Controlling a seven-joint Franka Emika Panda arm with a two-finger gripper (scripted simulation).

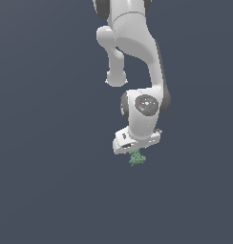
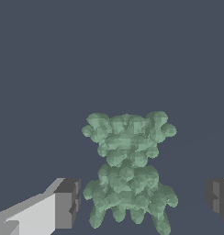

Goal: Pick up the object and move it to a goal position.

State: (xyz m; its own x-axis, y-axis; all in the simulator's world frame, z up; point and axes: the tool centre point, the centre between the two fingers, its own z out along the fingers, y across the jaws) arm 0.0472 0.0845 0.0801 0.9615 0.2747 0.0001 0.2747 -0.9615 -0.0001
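Observation:
The object [image 2: 127, 170] is a lumpy, muted-green cluster with a knobbly surface. In the wrist view it lies between my two dark fingertips [image 2: 68, 202], with a gap on each side. My gripper [image 2: 141, 204] is open and straddles the object's near half. In the exterior view the object [image 1: 136, 159] shows just below the white gripper body [image 1: 133, 148], whose fingers are hidden from that side.
The white arm [image 1: 137, 57] comes down from the top of the exterior view. A plain dark blue-grey surface [image 1: 47, 181] lies all around.

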